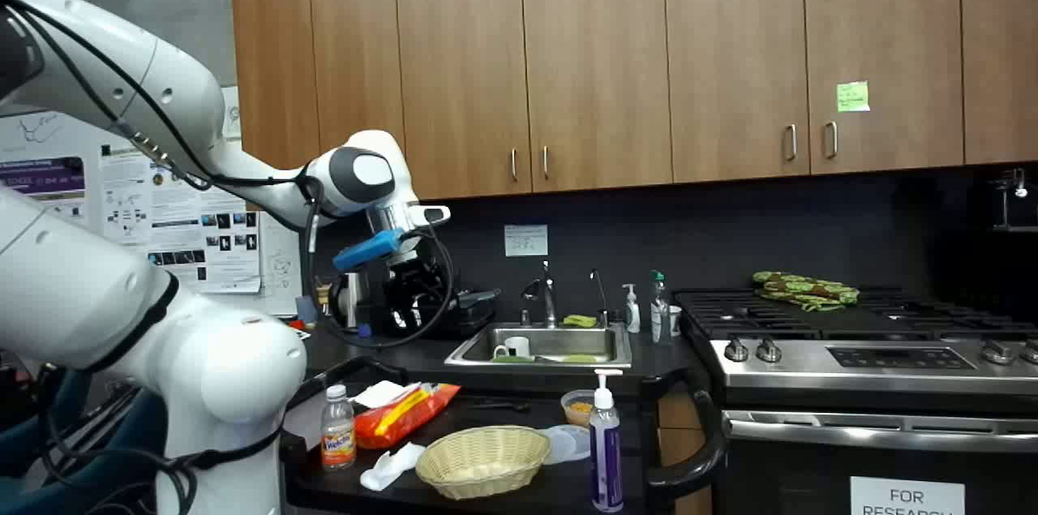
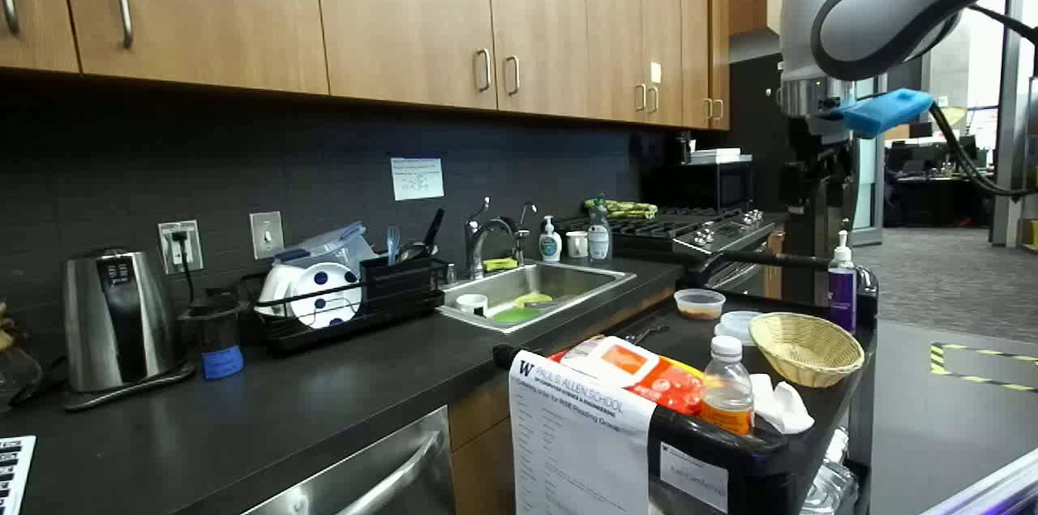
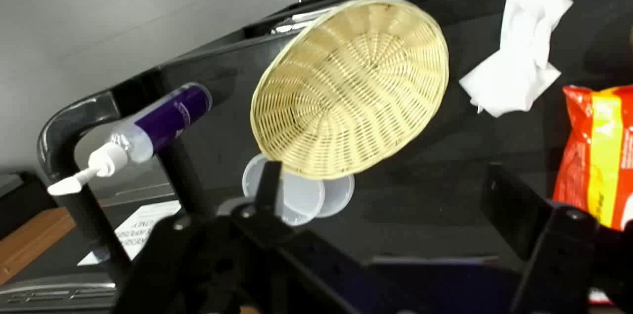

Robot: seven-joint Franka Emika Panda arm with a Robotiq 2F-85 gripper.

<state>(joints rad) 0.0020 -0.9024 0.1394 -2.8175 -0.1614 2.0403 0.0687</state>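
Observation:
My gripper is open and empty, its black fingers wide apart in the wrist view. It hangs above the black cart top, and it also shows in both exterior views. Ahead of the fingers lies a pale wicker basket, with nothing seen in it. Clear plastic lids lie beside the basket, partly behind the left finger. A crumpled white napkin and a red and yellow bag lie to the right. A pump bottle with a purple label stands at the left.
A Welch's bottle stands by the bag on the cart. A small tub of orange food sits near the back. Black handle rails edge the cart. Behind are a sink, a stove and a dish rack.

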